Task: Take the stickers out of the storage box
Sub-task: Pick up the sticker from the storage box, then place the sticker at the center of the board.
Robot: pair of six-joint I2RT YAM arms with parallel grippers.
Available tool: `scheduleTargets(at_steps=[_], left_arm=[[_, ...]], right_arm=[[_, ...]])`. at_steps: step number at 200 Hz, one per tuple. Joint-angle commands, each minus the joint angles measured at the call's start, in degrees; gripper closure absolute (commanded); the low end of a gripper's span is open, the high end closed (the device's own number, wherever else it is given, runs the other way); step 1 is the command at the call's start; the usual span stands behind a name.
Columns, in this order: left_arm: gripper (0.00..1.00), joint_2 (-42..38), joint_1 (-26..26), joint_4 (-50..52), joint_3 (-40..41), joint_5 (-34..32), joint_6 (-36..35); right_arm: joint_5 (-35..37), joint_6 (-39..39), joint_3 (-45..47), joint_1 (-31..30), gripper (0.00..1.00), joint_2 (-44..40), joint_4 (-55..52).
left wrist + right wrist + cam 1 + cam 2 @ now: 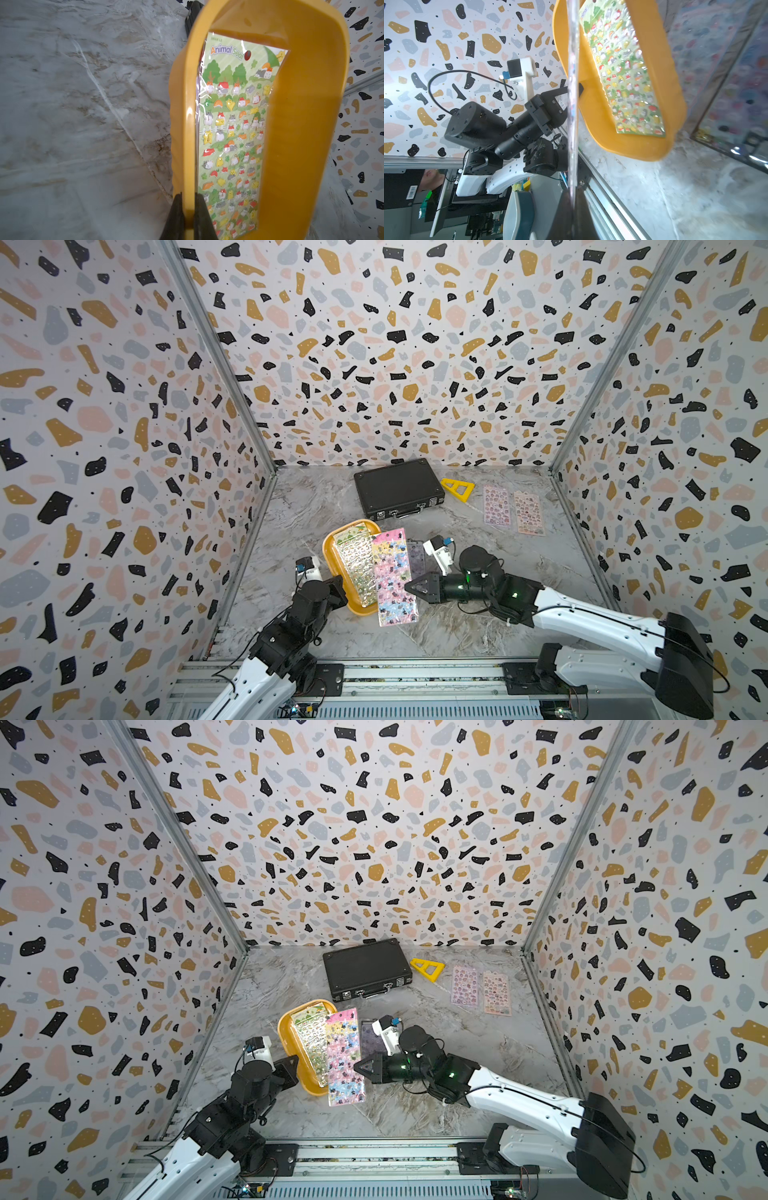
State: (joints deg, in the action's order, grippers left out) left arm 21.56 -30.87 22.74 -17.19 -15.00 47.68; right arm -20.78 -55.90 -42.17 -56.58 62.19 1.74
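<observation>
We pinch the pink sheet [392,568] by its long edge in the right gripper [409,587], its length crosswise to the fingers [560,218] (left gripper [188,199] clamps the box [291,124] rim beyond).

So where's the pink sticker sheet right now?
In both top views the pink sticker sheet sits front-centre, overlapping the right rim of the storage box, with its right edge pinched by the right gripper.
</observation>
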Motion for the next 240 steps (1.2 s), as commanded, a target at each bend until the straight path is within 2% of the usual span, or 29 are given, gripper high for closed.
scheduleTargets(at_steps=[1,20,39,55,67,100,122,162,205,240], left_arm=[[1.00,-2.7,-0.1,1.6,-2.8,-5.5,1.1],[1.00,-5.0,-0.1,4.5,-3.0,-8.4,2.0],[1.00,-6.5,-0.1,6.0,-2.8,-8.8,4.4],[1.00,-7.1,-0.1,6.2,-3.1,-8.6,4.4],[1.00,-7.1,-0.1,6.4,-3.5,-8.4,4.1],[1.00,-9.2,-0.1,7.8,-4.6,-8.5,2.8],[1.00,-11.2,-0.1,6.2,-3.3,-7.1,2.8],[1.00,-9.9,-0.1,3.7,-2.2,-5.6,2.8],[1.00,-8.6,-0.1,1.4,-1.0,-3.8,2.9],[1.00,-8.8,-0.1,1.4,-0.8,-3.9,2.8]], right_arm=[[4.8,7.3,-3.2,5.5,1.00,-5.8,-20.0],[-3.2,9.6,-1.7,17.3,1.00,-7.1,-23.9],[-8.9,15.6,-2.7,27.2,1.00,-2.6,-28.6],[-15.0,18.3,-3.0,33.1,1.00,3.9,-28.5],[-16.3,20.1,-3.4,35.3,1.00,8.5,-28.2],[-18.8,19.9,-2.4,39.6,1.00,19.5,-22.2],[-20.8,21.2,-3.4,40.1,1.00,26.1,-20.4],[-16.9,23.2,-3.4,40.5,1.00,31.1,-20.0],[-14.8,22.1,-2.4,40.5,0.83,34.9,-16.1],[-13.2,22.6,-2.6,40.5,0.77,35.5,-16.5]])
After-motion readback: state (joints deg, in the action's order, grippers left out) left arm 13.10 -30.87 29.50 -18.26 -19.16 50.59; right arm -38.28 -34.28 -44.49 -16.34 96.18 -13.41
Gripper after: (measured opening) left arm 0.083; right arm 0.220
